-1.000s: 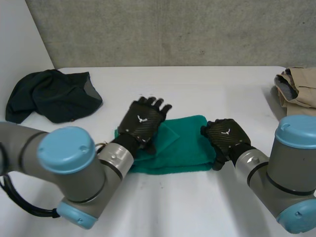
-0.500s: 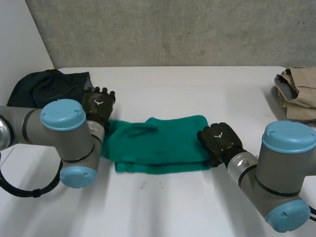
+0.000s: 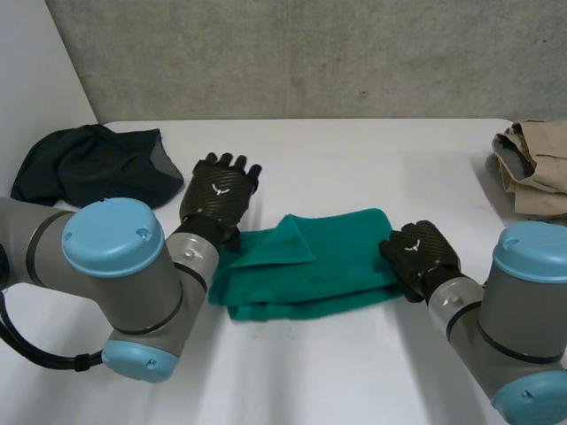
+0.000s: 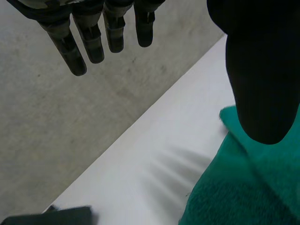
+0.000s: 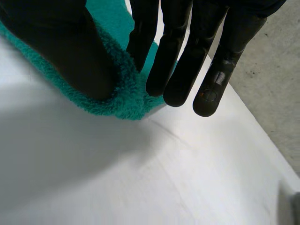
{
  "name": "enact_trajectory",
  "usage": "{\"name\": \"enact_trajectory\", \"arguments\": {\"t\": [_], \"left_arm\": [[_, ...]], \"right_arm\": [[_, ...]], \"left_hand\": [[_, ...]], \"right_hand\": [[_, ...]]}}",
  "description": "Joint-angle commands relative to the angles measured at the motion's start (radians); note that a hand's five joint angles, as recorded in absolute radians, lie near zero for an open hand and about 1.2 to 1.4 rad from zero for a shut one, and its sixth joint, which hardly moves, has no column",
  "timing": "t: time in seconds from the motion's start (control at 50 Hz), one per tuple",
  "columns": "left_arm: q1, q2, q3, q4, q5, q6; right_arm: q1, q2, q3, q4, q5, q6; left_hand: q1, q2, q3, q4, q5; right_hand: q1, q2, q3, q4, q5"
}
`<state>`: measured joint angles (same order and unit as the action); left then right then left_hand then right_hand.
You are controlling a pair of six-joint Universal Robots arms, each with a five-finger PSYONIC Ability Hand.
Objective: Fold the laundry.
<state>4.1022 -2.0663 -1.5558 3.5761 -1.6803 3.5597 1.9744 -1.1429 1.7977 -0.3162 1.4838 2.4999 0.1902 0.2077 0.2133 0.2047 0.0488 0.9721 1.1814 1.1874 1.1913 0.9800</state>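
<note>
Green towel (image 3: pixel 310 266) mid-table, partly folded, one corner flap turned over on top.
Right hand (image 3: pixel 418 257) is at the towel's right end, thumb and straight fingers (image 5: pixel 187 56) pinching the edge. Left hand (image 3: pixel 220 190) is at the left end, fingers (image 4: pixel 84 42) straight and spread, holding nothing. It looks folded lengthwise, with the flap untidy and probably one more fold to go. Dark garment (image 3: pixel 89 168) and beige garment (image 3: pixel 536 168) sit bunched at opposite sides of the table (image 3: pixel 354 159), not yet folded.
</note>
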Motion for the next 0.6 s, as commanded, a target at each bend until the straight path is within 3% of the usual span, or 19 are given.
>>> {"name": "enact_trajectory", "arguments": {"t": [0.02, 0.24, 0.32, 0.44, 0.6], "left_arm": [[-0.062, -0.006, 0.011, 0.004, 0.063, -0.111], [-0.077, -0.139, 0.095, -0.017, 0.073, -0.105], [-0.039, -0.210, 0.166, -0.031, 0.060, -0.084], [0.079, -0.241, 0.246, -0.017, -0.058, -0.036], [0.069, -0.183, 0.186, -0.022, -0.084, -0.038]], "right_arm": [[-0.012, -0.014, 0.031, -0.006, 0.003, -0.049], [-0.015, -0.012, 0.037, -0.009, 0.004, -0.038], [-0.015, -0.012, 0.037, -0.007, 0.003, -0.041], [-0.017, -0.012, 0.038, -0.004, 0.013, -0.049], [-0.028, -0.029, 0.038, 0.005, 0.019, -0.065]], "left_hand": [[-0.006, -0.024, -0.029, -0.021, -0.039], [0.003, -0.015, -0.020, -0.012, -0.030], [0.011, -0.006, -0.012, -0.003, -0.022], [0.014, -0.003, -0.009, 0.000, -0.019], [-0.012, -0.029, -0.035, -0.026, -0.045]], "right_hand": [[0.424, 0.215, 0.209, 0.205, 0.242], [0.424, 0.215, 0.209, 0.205, 0.242], [0.424, 0.215, 0.209, 0.205, 0.242], [0.424, 0.215, 0.209, 0.205, 0.242], [0.424, 0.215, 0.209, 0.205, 0.242]]}}
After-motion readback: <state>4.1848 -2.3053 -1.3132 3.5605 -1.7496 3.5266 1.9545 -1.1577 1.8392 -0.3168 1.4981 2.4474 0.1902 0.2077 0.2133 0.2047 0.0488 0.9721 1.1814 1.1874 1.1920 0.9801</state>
